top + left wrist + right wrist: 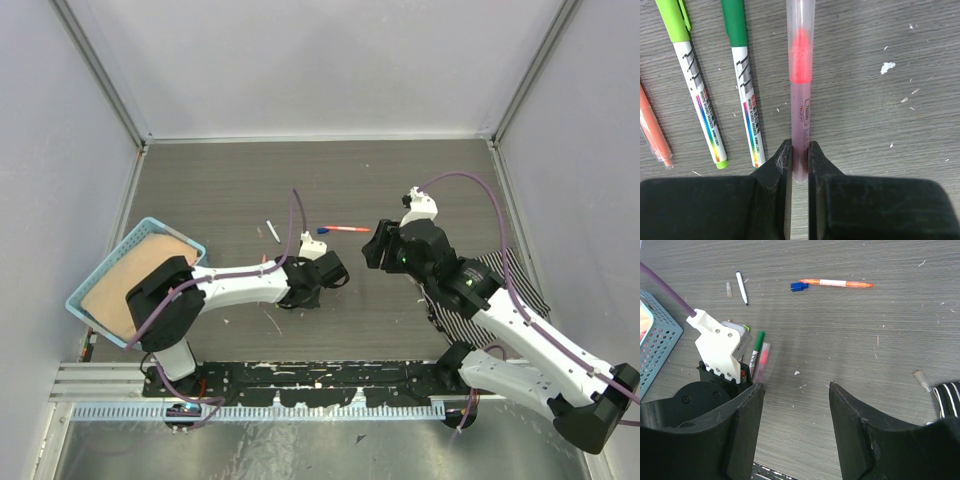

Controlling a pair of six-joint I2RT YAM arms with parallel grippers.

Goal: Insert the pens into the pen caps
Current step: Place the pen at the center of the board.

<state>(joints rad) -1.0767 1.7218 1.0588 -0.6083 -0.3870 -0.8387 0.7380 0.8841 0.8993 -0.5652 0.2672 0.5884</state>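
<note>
Now the left gripper (800,152) pinches the translucent pink-tipped marker pen (801,105) at its tail, flat on the grey wood-grain table (880,150) beside green-capped white pens (746,115); open the fingers, let it go. Right gripper (796,405) hangs wide, empty.

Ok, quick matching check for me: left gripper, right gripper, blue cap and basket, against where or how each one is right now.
Things:
1. left gripper
2. right gripper
3. blue cap
4. basket

States:
A. open, holding nothing
B. at the left edge of the table
C. shut on the pink pen
D. lying beside one end of the orange pen

Pairs: 1-C, 2-A, 3-D, 4-B
</note>
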